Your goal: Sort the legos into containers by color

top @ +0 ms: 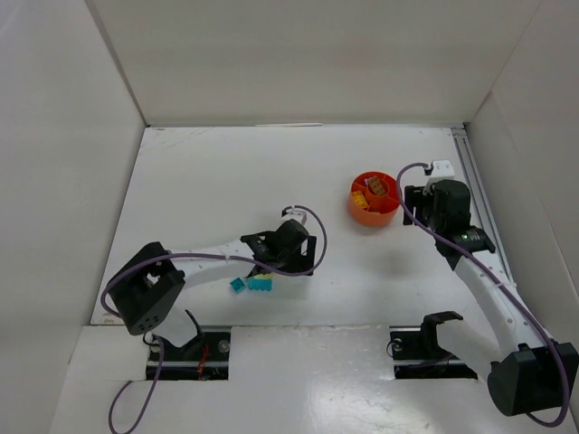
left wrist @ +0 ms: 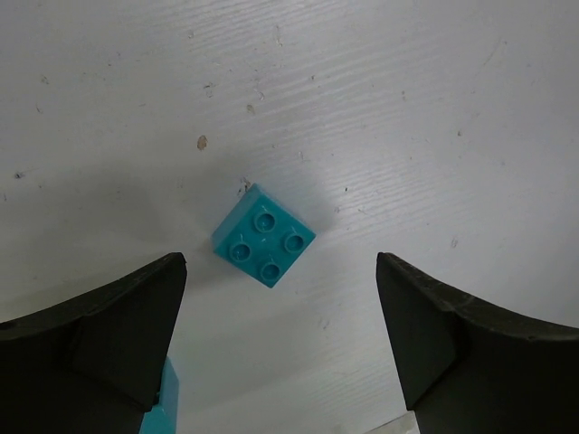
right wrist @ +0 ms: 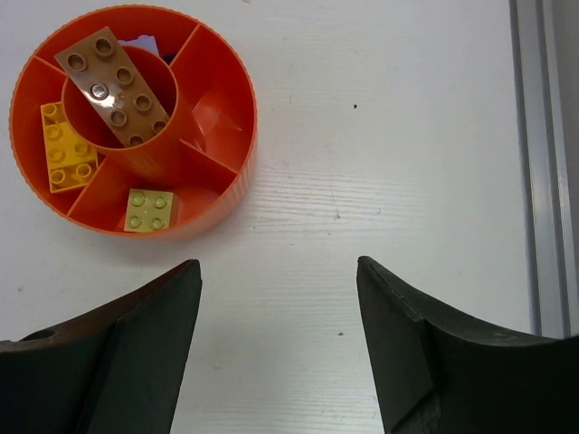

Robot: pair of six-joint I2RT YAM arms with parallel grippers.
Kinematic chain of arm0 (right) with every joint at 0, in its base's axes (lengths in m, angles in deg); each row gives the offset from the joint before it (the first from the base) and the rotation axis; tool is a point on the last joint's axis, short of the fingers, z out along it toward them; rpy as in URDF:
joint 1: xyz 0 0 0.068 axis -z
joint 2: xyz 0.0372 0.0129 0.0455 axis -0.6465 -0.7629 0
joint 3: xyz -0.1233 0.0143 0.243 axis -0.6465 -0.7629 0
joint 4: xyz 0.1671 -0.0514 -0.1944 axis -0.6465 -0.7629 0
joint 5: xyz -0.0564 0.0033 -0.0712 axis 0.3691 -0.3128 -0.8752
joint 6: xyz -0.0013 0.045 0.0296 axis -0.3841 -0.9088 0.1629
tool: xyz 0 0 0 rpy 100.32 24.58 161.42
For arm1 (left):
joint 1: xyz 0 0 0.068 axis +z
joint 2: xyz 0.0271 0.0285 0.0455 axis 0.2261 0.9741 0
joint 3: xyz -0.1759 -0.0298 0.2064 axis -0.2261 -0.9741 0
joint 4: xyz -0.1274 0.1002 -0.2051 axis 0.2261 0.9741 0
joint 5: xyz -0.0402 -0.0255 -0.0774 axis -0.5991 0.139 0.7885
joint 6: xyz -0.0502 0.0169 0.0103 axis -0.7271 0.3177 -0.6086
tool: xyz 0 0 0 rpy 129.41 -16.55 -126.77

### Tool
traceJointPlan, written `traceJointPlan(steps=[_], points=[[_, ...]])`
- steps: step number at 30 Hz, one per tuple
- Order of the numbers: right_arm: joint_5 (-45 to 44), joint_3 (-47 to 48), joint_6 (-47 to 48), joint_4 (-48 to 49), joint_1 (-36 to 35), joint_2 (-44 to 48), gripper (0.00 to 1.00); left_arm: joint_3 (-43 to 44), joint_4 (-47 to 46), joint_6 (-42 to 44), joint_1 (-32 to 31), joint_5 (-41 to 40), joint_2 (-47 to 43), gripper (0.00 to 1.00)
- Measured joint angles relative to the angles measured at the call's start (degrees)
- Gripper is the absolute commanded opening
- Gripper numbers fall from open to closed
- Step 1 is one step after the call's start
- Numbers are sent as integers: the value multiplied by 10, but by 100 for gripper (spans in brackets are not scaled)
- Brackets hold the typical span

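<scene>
**Left hand over teal brick; bowl partly filled at far right**

Left gripper (left wrist: 280, 267): jaws spread wide and holding nothing. It hangs over the table (top: 226, 181), left of centre and toward the near edge.
- A teal brick (left wrist: 264, 235), four studs up, lies flat on the table in the gap between the two fingers. It is turned corner-on to them and clear of both.
- A second teal brick (left wrist: 166, 400) shows only as a sliver, tucked against the left finger at the bottom of the wrist view. Whether it touches the finger cannot be told.
- From above, both teal pieces sit side by side at the near side of the gripper.

Right gripper (right wrist: 278, 267): also wide and holding nothing. It is high over bare table at the far right.

The orange bowl (right wrist: 231, 185) sits just left of this gripper, apart from the fingers.
- Centre cup: a long brown brick (right wrist: 113, 86) is propped across it, tilted.
- Left compartment: an orange-yellow brick (right wrist: 68, 149).
- Near compartment: a small pale yellow-green brick (right wrist: 149, 210), studs up.
- Far compartment: a purple piece (right wrist: 145, 42) is mostly hidden behind the brown one, and its shape is unclear.
</scene>
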Motion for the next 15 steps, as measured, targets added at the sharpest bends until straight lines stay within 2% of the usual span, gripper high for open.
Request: traceJointPlan(steps=[8,10,15], points=[[17,-5,3,-15,5,21,74,19,10,-5,-11,-36,23,77],[19,-7,2,-17,5,22,74,22,14,-8,-13,-46,27,70],[25,-8,3,-21,5,25,74,35,28,-16,-16,-71,56,64]])
